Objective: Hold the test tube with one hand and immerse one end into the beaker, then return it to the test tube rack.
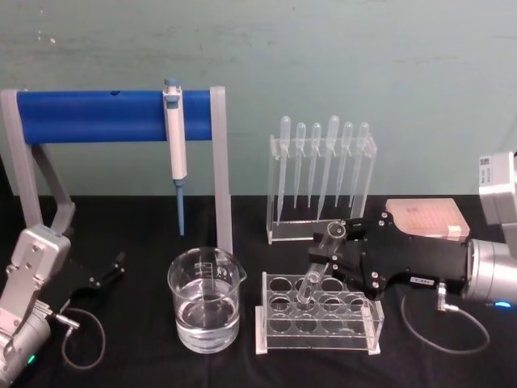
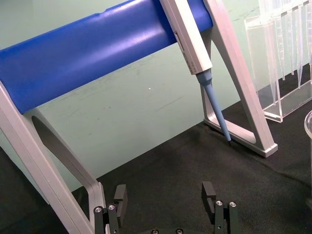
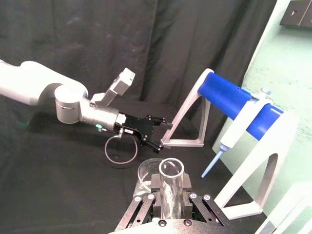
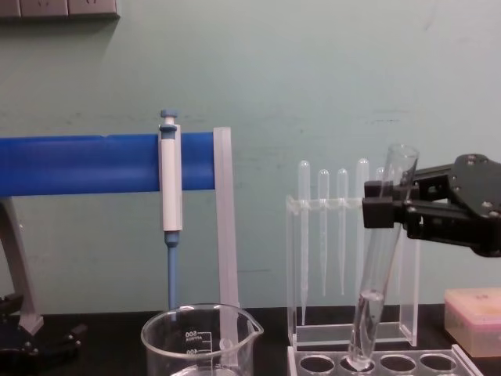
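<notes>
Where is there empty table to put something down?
Bare black cloth lies between the left gripper and the beaker, and in front of the right gripper, right of the rack. It is crowded where the test tube, rack and pipette stand bunch together.

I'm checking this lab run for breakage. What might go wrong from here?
The clear glass test tube leans with its round bottom just above a hole of the clear rack; going in aslant, it might snag and tip the rack. The right gripper clamps it near the rim, so it may pivot. The water-filled glass beaker stands close and might get knocked.
</notes>
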Motion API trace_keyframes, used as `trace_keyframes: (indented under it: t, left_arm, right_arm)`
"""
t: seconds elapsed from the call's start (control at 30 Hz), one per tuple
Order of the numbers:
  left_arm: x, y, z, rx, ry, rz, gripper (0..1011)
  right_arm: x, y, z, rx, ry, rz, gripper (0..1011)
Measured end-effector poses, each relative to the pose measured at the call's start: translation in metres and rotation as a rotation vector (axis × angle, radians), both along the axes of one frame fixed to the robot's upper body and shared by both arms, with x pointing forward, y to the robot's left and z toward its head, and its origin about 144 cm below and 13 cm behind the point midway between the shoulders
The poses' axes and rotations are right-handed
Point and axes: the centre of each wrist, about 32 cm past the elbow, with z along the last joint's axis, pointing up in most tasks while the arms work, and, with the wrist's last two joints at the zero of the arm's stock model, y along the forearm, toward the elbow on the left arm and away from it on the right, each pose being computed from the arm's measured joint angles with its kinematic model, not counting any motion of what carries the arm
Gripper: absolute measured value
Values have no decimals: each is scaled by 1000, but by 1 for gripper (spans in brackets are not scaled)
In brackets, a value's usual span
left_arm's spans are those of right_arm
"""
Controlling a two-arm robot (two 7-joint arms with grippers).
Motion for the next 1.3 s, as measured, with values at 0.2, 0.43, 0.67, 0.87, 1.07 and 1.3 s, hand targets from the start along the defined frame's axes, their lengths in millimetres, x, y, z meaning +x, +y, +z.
trace_keyframes:
  t: [0.2,0.43,0.67,0.87,1.07,1.3]
  left_arm:
    - [0,0,0,0,0,0,1000]
    - [0,0,0,0,0,0,1000]
    - [0,0,0,0,0,0,1000]
    - [0,0,0,0,0,0,1000]
    - [0,0,0,0,0,0,1000]
    - [0,0,0,0,0,0,1000]
  right_arm:
    - [2,0,-5,-7,3,-10,226]
    - [5,-1,-9,-8,5,-22,226]
    - [7,-2,-13,-6,11,-31,225]
    - [8,-1,-18,-2,23,-31,226]
    - [9,-1,-24,-2,33,-34,225]
    - [10,-3,-31,-2,48,-41,225]
